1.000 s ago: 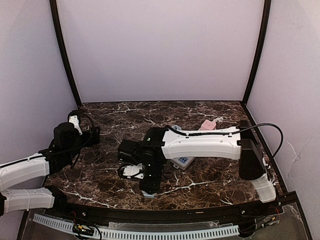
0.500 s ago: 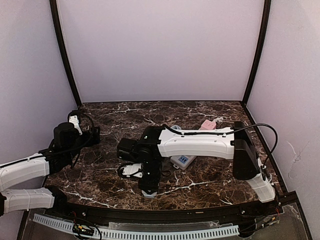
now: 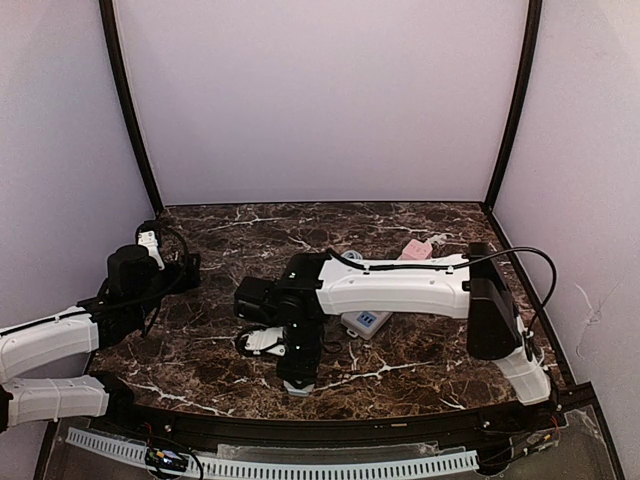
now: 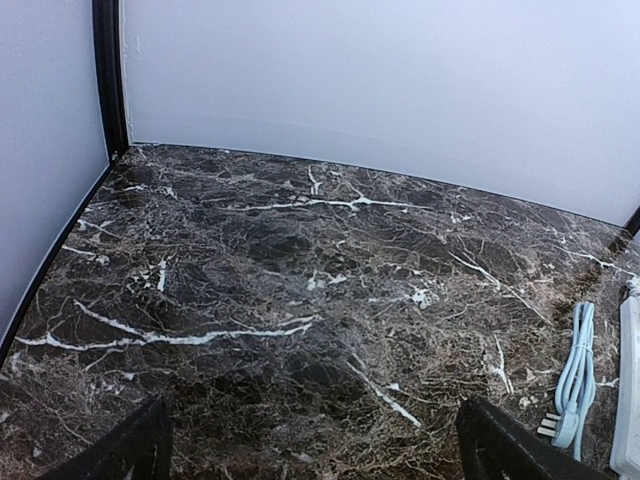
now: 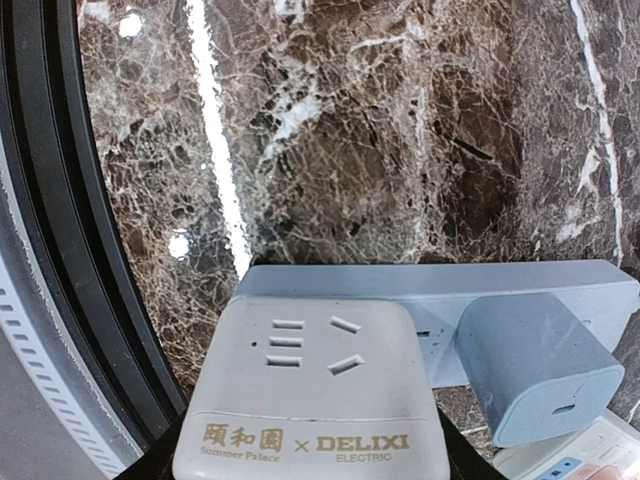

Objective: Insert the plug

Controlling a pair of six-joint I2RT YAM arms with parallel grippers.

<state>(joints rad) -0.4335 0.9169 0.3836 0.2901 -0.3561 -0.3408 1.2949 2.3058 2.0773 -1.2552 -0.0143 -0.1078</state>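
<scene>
My right gripper [image 3: 298, 382] points down near the front edge of the table [image 3: 420, 225], at about 6 o'clock in the overhead view. Its fingers are clamped on the white DELIXI plug adapter [image 5: 310, 385]. In my right wrist view the adapter's far edge overlaps the pale blue power strip [image 5: 400, 290] at 12 o'clock; I cannot tell whether they touch. A blue charger [image 5: 535, 365] sits against the strip, at the adapter's 3 o'clock. My left gripper [image 4: 312, 455] hovers at 9 o'clock, fingers wide apart, a pale cable [image 4: 578, 365] at its 3 o'clock.
</scene>
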